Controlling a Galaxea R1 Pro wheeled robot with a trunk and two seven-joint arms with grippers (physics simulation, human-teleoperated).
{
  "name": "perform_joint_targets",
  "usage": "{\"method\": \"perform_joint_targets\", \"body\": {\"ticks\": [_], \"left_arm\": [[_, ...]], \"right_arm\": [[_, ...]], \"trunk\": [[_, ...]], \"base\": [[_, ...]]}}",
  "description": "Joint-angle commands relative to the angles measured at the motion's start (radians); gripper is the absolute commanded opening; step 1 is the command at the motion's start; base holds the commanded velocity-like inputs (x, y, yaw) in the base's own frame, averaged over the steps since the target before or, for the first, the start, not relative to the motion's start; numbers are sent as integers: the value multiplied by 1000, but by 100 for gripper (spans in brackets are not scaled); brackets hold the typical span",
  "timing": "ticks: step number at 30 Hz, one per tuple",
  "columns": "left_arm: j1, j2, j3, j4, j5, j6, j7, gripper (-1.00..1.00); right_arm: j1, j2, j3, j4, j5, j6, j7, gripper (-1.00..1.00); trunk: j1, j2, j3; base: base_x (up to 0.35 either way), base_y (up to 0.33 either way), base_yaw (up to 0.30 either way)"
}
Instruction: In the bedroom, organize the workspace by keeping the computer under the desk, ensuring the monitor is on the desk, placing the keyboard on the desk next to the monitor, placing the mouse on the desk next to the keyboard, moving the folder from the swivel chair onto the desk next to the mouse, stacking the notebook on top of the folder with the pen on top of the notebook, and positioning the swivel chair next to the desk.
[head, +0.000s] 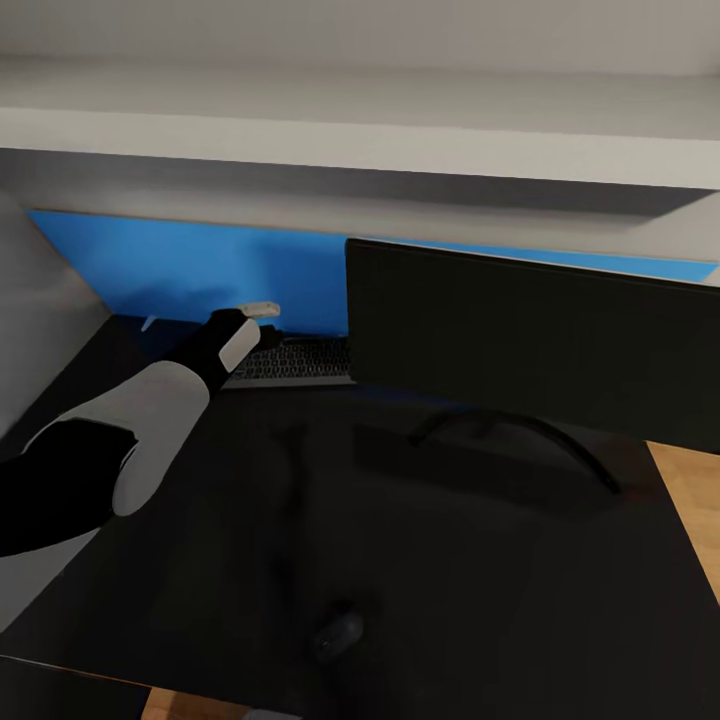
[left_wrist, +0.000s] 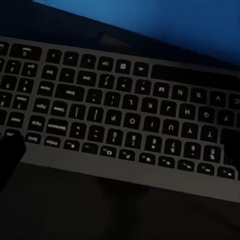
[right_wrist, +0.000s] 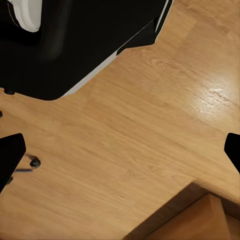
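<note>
Nearest the front edge of the desk (head: 520, 620) lies the mouse (head: 338, 632), while the left gripper (head: 262, 322), jaw state unclear, hovers over the keyboard (head: 290, 362) at the back edge partly behind the monitor (head: 530, 340); next, a grasp there.

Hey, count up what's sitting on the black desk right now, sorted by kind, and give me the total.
Monitor: 1
Keyboard: 1
Mouse: 1
Total on the desk: 3
</note>
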Motion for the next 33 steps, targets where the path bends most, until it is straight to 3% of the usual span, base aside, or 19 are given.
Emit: {"method": "perform_joint_targets", "body": {"ticks": [1, 33], "left_arm": [[-1, 1, -7, -1, 13, 4, 11, 100], [-83, -6, -6, -4, 19, 20, 7, 100]], "right_arm": [[0, -1, 5, -1, -11, -2, 2, 100], [0, -1, 5, -1, -11, -4, 2, 100]], "trunk": [[1, -2, -3], [1, -2, -54]], "base": [[0, 0, 0], [0, 0, 0]]}}
